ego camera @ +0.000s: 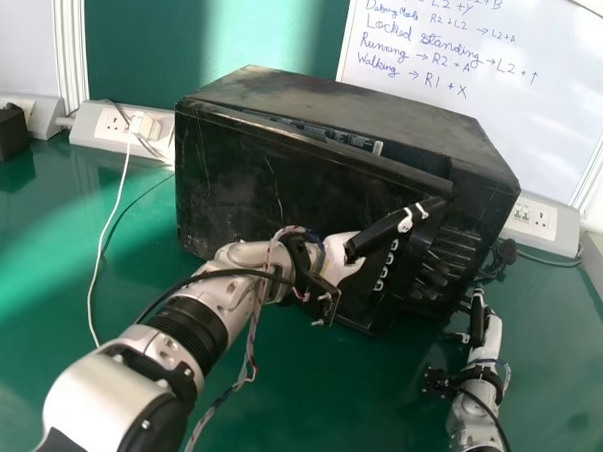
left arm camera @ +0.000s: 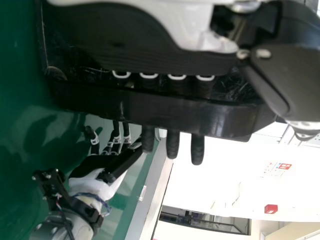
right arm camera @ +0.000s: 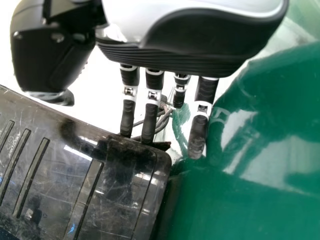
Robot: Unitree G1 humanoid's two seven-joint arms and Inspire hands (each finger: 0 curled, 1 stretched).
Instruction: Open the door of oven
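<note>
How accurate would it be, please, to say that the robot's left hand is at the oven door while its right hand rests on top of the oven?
The right hand is misplaced: the head view shows it low, near the right front corner of the oven, not on top. The left hand is indeed at the door.

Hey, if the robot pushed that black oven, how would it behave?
The oven would likely resist tipping, given its broad, boxy shape. It's probably stiff and fairly heavy, being large with flat, rigid-looking panels. A hard push might slide it, since the table looks glossy.
</note>
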